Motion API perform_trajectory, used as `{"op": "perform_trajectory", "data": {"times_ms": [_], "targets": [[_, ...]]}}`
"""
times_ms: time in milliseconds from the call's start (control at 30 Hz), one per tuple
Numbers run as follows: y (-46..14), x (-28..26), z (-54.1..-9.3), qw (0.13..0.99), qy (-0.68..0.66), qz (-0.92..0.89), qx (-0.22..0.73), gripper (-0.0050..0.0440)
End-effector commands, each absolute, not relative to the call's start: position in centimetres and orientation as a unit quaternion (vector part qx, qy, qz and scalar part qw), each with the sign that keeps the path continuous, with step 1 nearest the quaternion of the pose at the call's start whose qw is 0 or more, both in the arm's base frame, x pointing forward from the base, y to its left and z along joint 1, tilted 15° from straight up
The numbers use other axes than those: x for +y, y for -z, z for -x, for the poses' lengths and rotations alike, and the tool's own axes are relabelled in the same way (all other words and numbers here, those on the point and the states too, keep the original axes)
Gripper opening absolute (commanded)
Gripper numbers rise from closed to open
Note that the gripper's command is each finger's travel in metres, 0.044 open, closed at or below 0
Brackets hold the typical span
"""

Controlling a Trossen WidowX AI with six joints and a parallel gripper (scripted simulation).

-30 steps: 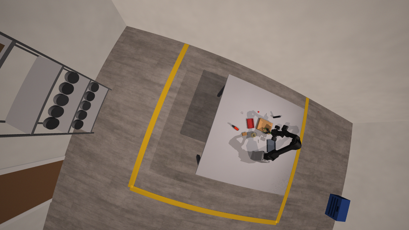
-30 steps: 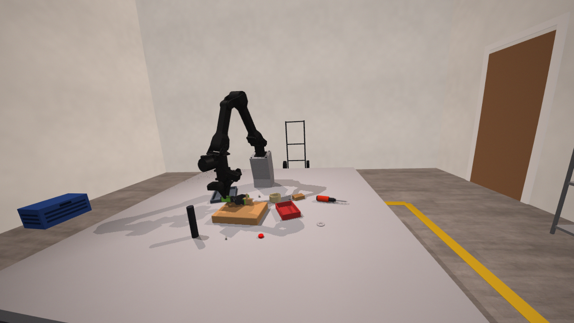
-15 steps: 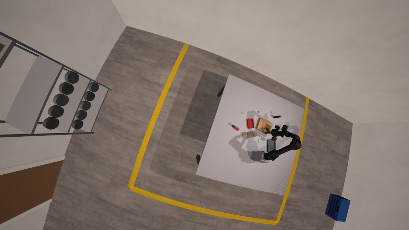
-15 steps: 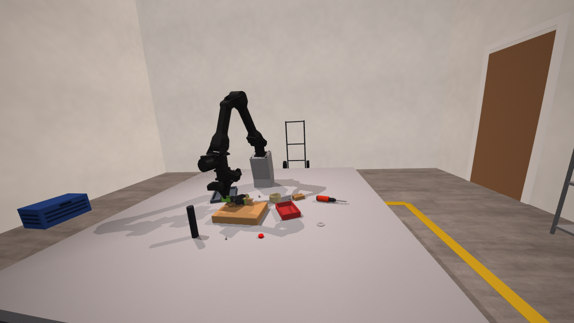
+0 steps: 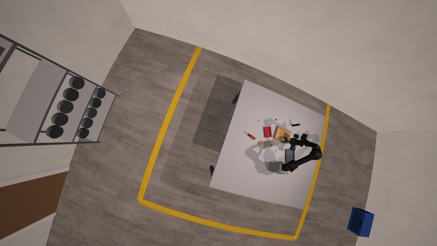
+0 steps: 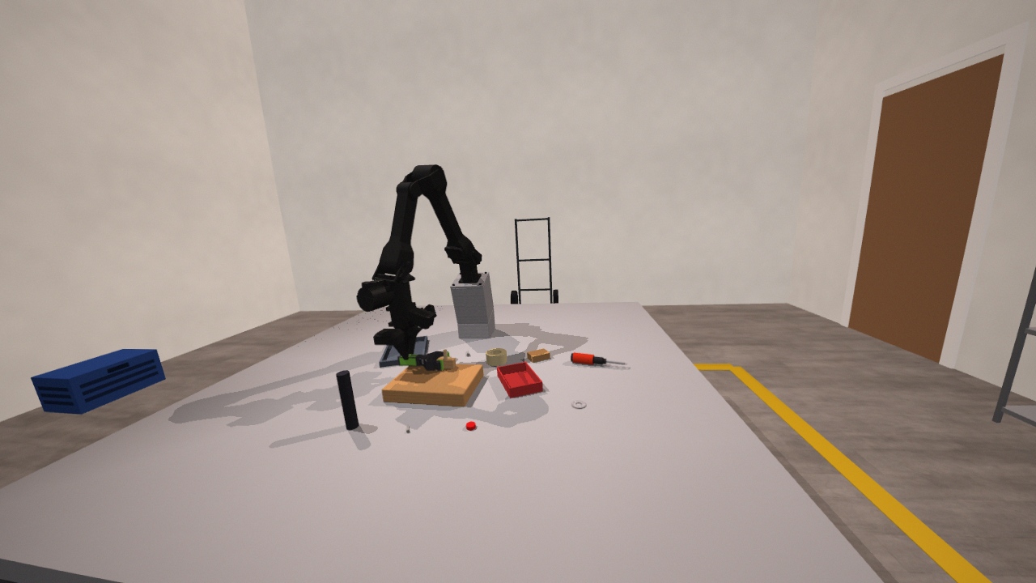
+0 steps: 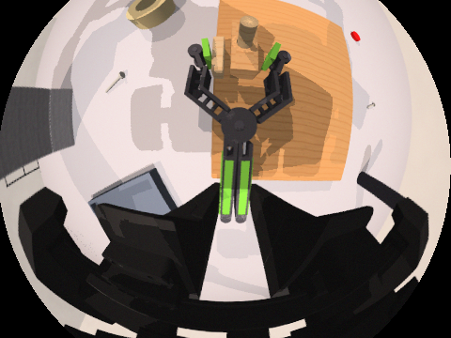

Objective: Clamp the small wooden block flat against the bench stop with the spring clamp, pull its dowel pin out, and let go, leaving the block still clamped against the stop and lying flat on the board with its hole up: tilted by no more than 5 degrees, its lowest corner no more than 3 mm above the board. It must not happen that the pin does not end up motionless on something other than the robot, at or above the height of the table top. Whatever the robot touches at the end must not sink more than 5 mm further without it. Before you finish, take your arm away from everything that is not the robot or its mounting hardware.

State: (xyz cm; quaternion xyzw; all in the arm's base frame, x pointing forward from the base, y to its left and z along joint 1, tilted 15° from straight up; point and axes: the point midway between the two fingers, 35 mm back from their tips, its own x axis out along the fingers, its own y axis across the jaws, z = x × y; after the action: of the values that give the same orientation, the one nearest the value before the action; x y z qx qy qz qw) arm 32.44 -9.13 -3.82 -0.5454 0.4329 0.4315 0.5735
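The gripper (image 7: 233,209) is squeezing the stiff spring clamp (image 7: 237,112) by its green handles, its open jaws straddling the small, light block (image 7: 241,62) with its upright pin (image 7: 248,29) on the board (image 7: 316,107), likely easily nudged.

The arm (image 6: 405,217) rises from its base, bends sharply at the elbow (its highest point) and drops steeply. Its hand (image 7: 233,209) points low over the counter, fingers squeezed onto the handles of the spring clamp (image 7: 237,126).
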Motion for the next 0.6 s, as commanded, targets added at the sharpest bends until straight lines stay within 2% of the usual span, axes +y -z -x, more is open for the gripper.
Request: {"op": "perform_trajectory", "data": {"times_ms": [0,367,567], "targets": [[3.92,-9.29,-32.75,0.575,-0.427,0.547,0.434,0.0000],[3.93,-9.29,-32.75,0.575,-0.427,0.547,0.434,0.0000],[3.93,-9.29,-32.75,0.575,-0.427,0.547,0.434,0.0060]]}}
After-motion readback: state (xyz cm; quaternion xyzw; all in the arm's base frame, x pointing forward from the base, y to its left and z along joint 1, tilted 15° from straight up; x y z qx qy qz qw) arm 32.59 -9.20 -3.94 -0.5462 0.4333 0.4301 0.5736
